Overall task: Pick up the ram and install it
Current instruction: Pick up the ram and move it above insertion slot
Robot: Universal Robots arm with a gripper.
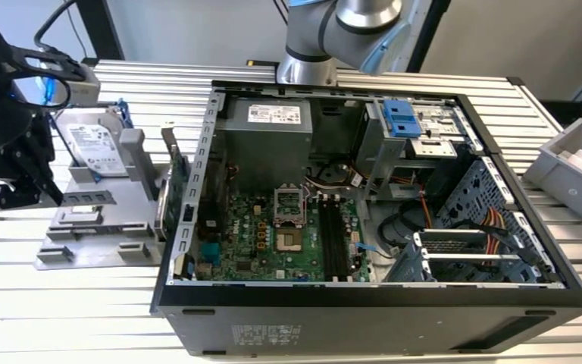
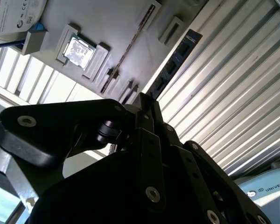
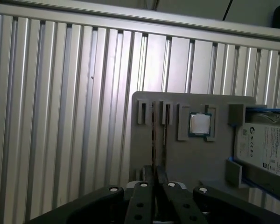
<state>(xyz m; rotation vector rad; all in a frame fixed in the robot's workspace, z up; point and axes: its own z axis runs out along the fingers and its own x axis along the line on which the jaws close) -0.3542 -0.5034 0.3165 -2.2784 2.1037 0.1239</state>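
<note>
Grey fixture (image 3: 182, 158) on the worktop (image 3: 60, 116), over which the ram (image 2: 172, 63) is held clamped edge-on in the jaws of the gripper (image 2: 147, 100); it is best kept straight, untwisted and firmly centred.

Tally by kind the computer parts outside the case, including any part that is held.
hard drive: 1
processor chip: 1
green card with bracket: 1
ram, in the gripper: 1
ram, in the gray holder: 1
Total: 5. The gray holder has another stick in its slot.
</note>
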